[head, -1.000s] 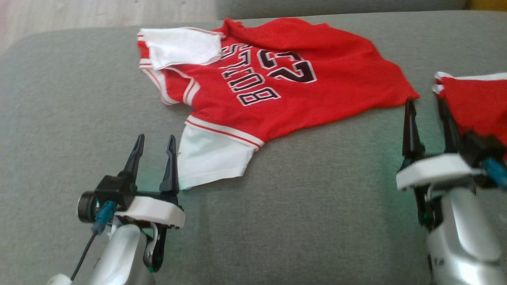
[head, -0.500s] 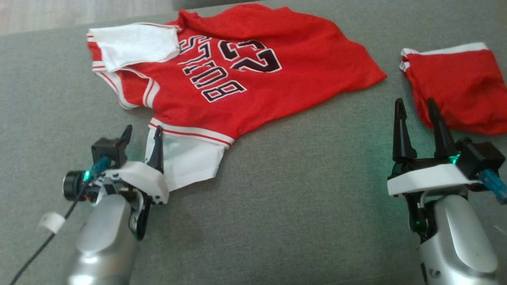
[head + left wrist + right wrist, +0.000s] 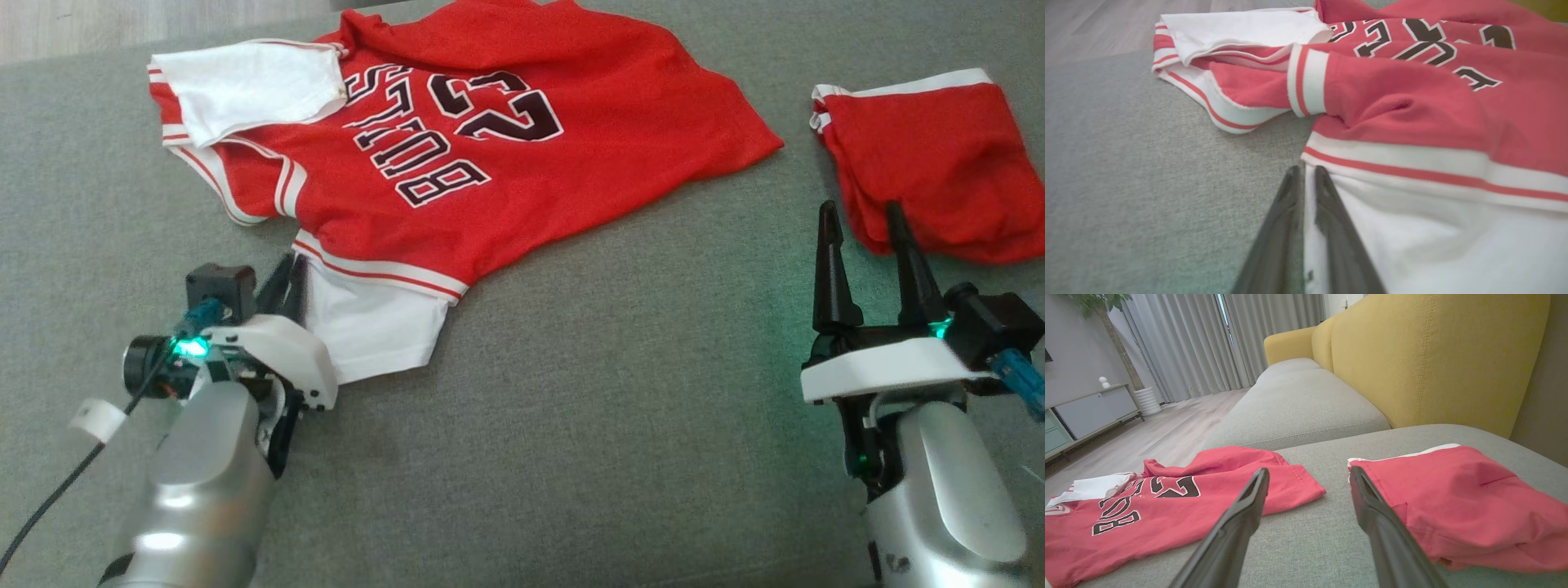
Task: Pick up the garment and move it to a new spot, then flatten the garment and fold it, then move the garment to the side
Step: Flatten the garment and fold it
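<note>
Since a second ago our left gripper (image 3: 1303, 173) has been closing its jaws on the jersey (image 3: 1404, 106) at its white sleeve edge. Our right gripper (image 3: 861, 211) stays open, empty, near the shorts (image 3: 931, 155).

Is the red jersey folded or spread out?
Spread out: the jersey lies open, lettering showing; only one white sleeve folded back over its shoulder.

I get soft, even daylight, I think from behind the curtains (image 3: 1188, 343) in the right wrist view; shadows are faint. A green lamp glow tints the cushion (image 3: 571, 392) in the head view. The left gripper (image 3: 1305, 171) blurs up close, and the white sleeve of the garment (image 3: 1412, 106) washes out.
</note>
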Motion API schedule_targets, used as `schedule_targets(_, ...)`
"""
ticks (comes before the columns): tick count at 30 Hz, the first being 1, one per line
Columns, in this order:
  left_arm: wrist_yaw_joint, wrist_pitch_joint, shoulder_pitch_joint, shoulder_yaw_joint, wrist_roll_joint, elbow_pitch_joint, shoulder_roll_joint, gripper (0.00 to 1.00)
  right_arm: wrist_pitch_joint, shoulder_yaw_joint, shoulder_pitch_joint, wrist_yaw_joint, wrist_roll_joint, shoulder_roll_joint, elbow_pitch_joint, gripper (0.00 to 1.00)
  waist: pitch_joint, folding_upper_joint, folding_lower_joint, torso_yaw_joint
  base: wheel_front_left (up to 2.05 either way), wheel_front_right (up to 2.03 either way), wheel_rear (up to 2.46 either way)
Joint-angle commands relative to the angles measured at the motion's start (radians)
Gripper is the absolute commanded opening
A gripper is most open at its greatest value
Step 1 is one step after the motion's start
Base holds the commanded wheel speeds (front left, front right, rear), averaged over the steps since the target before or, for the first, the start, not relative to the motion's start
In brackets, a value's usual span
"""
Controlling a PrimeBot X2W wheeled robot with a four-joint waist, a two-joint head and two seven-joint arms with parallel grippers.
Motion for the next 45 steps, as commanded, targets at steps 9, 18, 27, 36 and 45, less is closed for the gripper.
schedule_targets(9, 0.025, -0.102, -0.017, 0.049, -0.033, 0.028, 0.036, 0.00, -0.011, 0.027, -0.022, 0.007, 0.002, 0.000, -0.034, 1.00, -0.029, 0.0000, 0.0000, 0.028, 0.00, 0.00, 0.00)
schedule_targets(18, 0.083, -0.172, -0.008, 0.122, -0.070, -0.005, 0.097, 0.00, -0.011, 0.040, -0.011, 0.007, -0.006, 0.000, -0.030, 1.00, -0.064, 0.0000, 0.0000, 0.074, 0.00, 0.00, 0.00)
schedule_targets(27, 0.068, -0.180, 0.003, 0.123, -0.074, -0.021, 0.093, 1.00, -0.011, 0.064, -0.007, 0.007, -0.012, 0.000, -0.014, 1.00, -0.080, 0.0000, 0.0000, 0.109, 0.00, 0.00, 0.00)
schedule_targets(36, 0.066, -0.181, 0.127, 0.150, -0.049, -0.240, 0.078, 1.00, -0.011, 0.071, 0.028, 0.007, -0.014, 0.000, -0.027, 1.00, -0.117, 0.0000, 0.0000, 0.151, 0.00, 0.00, 0.00)
schedule_targets(45, 0.059, -0.181, 0.349, 0.161, -0.017, -0.491, 0.025, 1.00, -0.011, 0.068, 0.095, 0.007, -0.007, 0.000, -0.037, 1.00, -0.166, 0.0000, 0.0000, 0.189, 0.00, 0.00, 0.00)
